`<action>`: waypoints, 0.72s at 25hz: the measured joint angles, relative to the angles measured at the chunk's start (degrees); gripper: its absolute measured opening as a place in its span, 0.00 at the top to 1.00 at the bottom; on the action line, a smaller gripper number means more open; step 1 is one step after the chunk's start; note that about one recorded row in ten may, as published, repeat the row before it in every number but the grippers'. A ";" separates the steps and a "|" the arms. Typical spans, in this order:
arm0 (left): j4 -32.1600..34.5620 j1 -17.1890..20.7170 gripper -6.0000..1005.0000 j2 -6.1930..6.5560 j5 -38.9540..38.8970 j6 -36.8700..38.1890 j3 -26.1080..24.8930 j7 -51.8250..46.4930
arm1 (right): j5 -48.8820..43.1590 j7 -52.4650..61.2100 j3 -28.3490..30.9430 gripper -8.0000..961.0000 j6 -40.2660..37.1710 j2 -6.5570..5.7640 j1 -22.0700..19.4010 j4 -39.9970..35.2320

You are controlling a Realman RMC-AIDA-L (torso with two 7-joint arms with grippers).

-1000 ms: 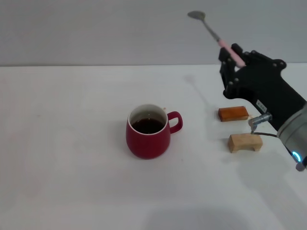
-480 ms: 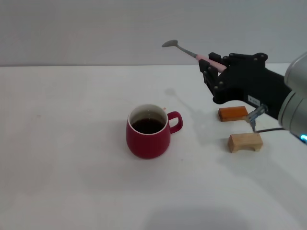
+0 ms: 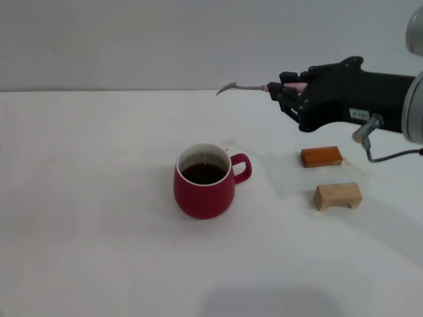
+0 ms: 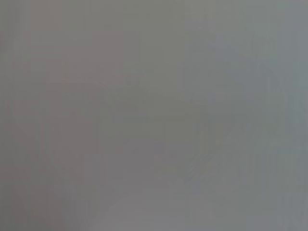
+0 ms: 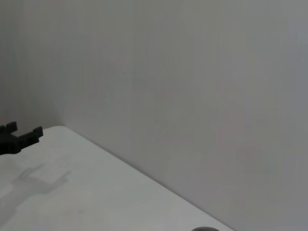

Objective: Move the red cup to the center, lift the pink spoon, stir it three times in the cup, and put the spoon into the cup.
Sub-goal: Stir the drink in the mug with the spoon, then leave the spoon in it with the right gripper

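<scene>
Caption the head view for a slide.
Right gripper holds the pink spoon level above the table, beyond the red cup.

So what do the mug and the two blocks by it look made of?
The red cup looks like glazed ceramic: glossy, white inside. The orange-brown block seems varnished wood or plastic, slightly shiny. The light block looks like bare matte wood.
</scene>
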 joint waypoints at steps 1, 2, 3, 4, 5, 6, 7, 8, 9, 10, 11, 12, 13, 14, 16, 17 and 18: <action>0.00 -0.04 0.16 -0.03 0.00 0.00 0.08 -0.01 | 0.14 0.51 1.78 0.83 2.71 0.05 1.90 -0.02; 0.00 -0.04 0.16 -0.03 0.00 0.00 0.08 -0.01 | 0.14 0.51 1.78 0.83 2.71 0.05 1.90 -0.02; 0.00 -0.08 0.16 -0.03 0.01 0.00 0.10 -0.01 | 0.15 0.82 2.64 0.83 4.24 0.06 2.94 -0.12; 0.00 -0.08 0.16 -0.03 0.01 0.00 0.10 -0.01 | 0.15 0.82 2.64 0.83 4.24 0.06 2.94 -0.12; 0.00 -0.20 0.16 -0.05 0.03 -0.02 0.11 0.02 | 0.16 1.21 4.08 0.83 7.04 0.07 4.87 -0.53; 0.00 -0.20 0.16 -0.05 0.03 -0.02 0.11 0.02 | 0.16 1.21 4.08 0.83 7.04 0.07 4.87 -0.53; 0.00 -0.30 0.16 -0.10 0.04 -0.03 0.20 0.10 | 0.16 1.38 5.48 0.83 9.67 0.07 6.69 -1.24; 0.00 -0.35 0.16 -0.11 0.05 -0.04 0.24 0.14 | 0.16 1.57 6.17 0.83 10.86 0.06 7.68 -1.77; 0.00 -0.37 0.16 -0.12 0.05 -0.04 0.27 0.14 | 0.16 1.76 6.75 0.83 11.91 0.06 8.63 -2.28; 0.00 -0.39 0.16 -0.12 0.03 -0.05 0.27 0.16 | 0.18 1.90 7.28 0.83 12.76 0.06 9.51 -2.84; 0.00 -0.39 0.16 -0.12 0.03 -0.05 0.27 0.16 | 0.18 1.90 7.28 0.83 12.76 0.06 9.51 -2.84; 0.00 -0.39 0.16 -0.13 0.02 -0.06 0.28 0.18 | 0.22 1.95 8.11 0.83 14.19 0.06 10.94 -3.74; 0.00 -0.41 0.16 -0.14 -0.02 -0.07 0.28 0.19 | 0.24 1.95 8.48 0.83 14.85 0.05 11.69 -4.19; 0.00 -0.41 0.16 -0.14 -0.02 -0.07 0.28 0.19 | 0.26 1.94 8.80 0.83 15.52 0.03 12.43 -4.61; 0.00 -0.47 0.16 -0.14 -0.10 -0.07 0.27 0.18 | 0.28 1.94 8.98 0.83 16.19 0.03 13.14 -5.01; 0.00 -0.47 0.16 -0.14 -0.10 -0.07 0.27 0.18 | 0.29 1.94 9.29 0.83 17.55 -0.05 14.77 -5.89; 0.00 -0.48 0.16 -0.14 -0.13 -0.08 0.21 0.17 | 0.30 1.93 9.43 0.83 18.48 -0.08 15.69 -6.40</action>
